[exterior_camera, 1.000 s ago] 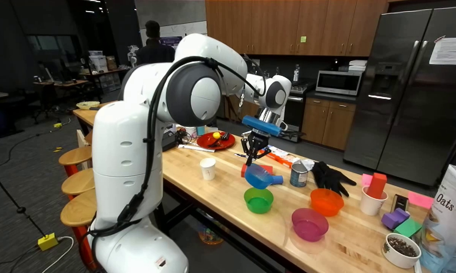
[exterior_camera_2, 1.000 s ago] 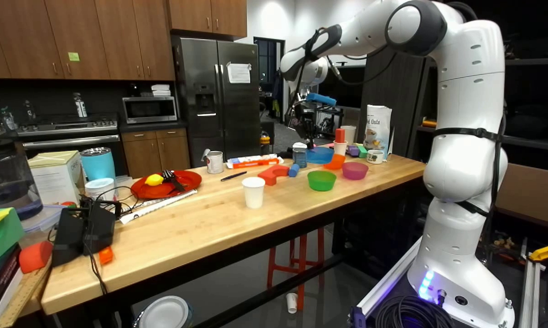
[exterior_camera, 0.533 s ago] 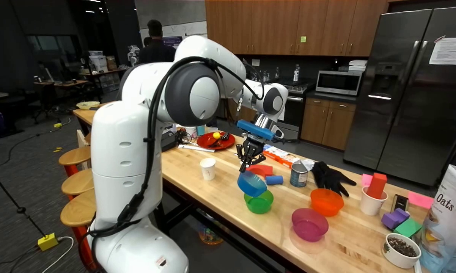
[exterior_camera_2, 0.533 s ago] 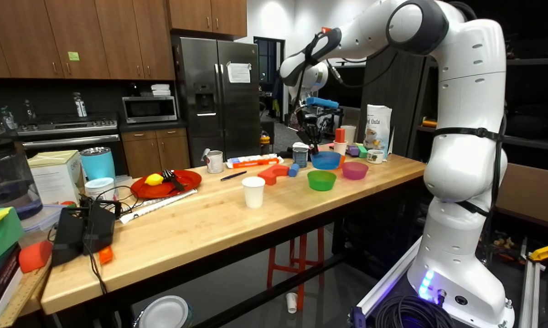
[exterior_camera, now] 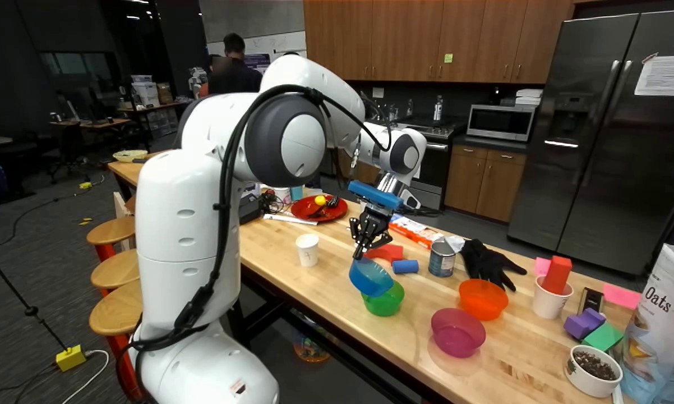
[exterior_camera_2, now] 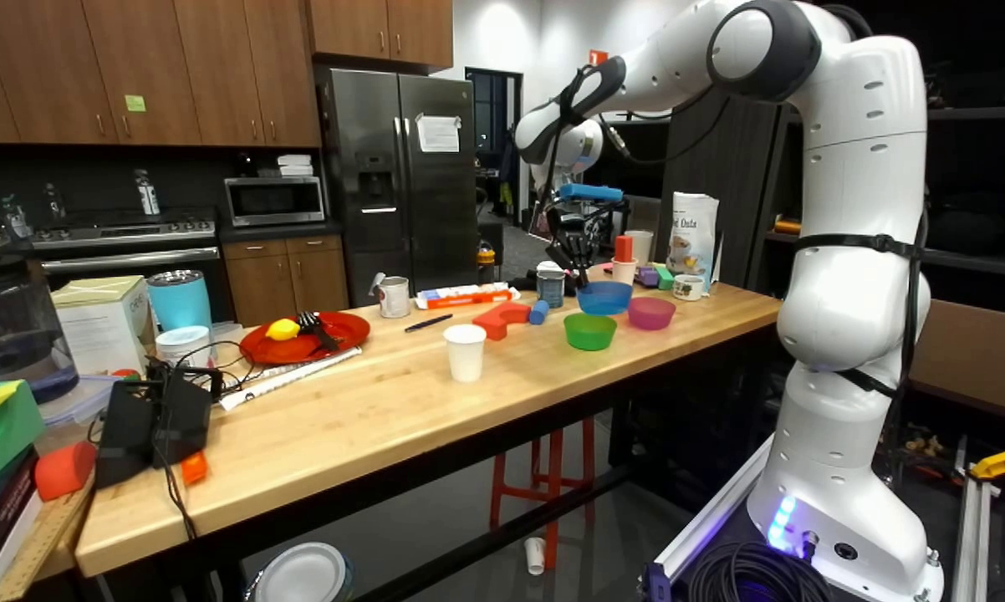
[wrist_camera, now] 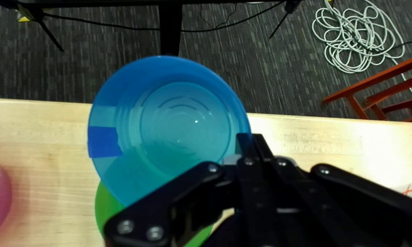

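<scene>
Along the bench (exterior_camera: 275,247) in an exterior view, left to right: a paper cup (exterior_camera: 307,252), then the gripper (exterior_camera: 360,254), pinched tight on the rim of a raised, tilted, see-through blue bowl (exterior_camera: 370,278), then a green bowl (exterior_camera: 388,303) (can't really tell if those two touch), a magenta bowl (exterior_camera: 458,332), an orange bowl (exterior_camera: 483,301). Blue one's probably thin plastic, so light, bendy, slick, not fragile. The rim's the spot to grab.

You see glare whitening the surface (wrist_camera: 387,149) well right of the blue bowl (wrist_camera: 183,120) in the wrist view, pinpoint highlights inside it, and blurred fingers (wrist_camera: 246,146) at its rim. In an exterior view, overhead light brightens the wall (exterior_camera_2: 507,38) far behind it.
</scene>
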Robot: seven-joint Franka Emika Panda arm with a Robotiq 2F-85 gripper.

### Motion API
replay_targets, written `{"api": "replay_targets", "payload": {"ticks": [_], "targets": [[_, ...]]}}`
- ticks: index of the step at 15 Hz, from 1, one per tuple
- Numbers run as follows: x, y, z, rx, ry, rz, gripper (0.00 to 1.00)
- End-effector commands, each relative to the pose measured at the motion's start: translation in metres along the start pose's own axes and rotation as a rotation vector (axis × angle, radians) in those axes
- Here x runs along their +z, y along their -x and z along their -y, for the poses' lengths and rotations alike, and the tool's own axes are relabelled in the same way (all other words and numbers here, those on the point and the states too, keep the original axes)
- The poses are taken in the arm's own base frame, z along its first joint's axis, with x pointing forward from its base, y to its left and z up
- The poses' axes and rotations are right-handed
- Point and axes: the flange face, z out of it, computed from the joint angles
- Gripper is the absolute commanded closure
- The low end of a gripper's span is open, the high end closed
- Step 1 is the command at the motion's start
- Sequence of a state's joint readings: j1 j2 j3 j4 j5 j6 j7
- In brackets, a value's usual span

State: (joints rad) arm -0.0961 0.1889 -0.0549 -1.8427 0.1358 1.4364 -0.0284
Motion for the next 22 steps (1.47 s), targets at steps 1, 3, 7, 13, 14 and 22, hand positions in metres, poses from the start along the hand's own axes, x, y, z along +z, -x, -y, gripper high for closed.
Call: {"api": "replay_targets", "payload": {"ticks": [1, 3, 7, 13, 14, 22], "targets": [[-0.005, -0.003, -0.006, 0.074, 0.024, 0.011, 0.99], [-0.006, -0.008, -0.009, 0.100, 0.042, 0.005, 0.99], [-0.010, -0.021, -0.016, 0.117, 0.083, -0.015, 0.99], [-0.017, -0.045, -0.012, 0.101, 0.129, -0.033, 0.99], [-0.017, -0.049, -0.011, 0.099, 0.131, -0.033, 0.99], [-0.020, -0.059, -0.005, 0.082, 0.160, -0.038, 0.70]]}}
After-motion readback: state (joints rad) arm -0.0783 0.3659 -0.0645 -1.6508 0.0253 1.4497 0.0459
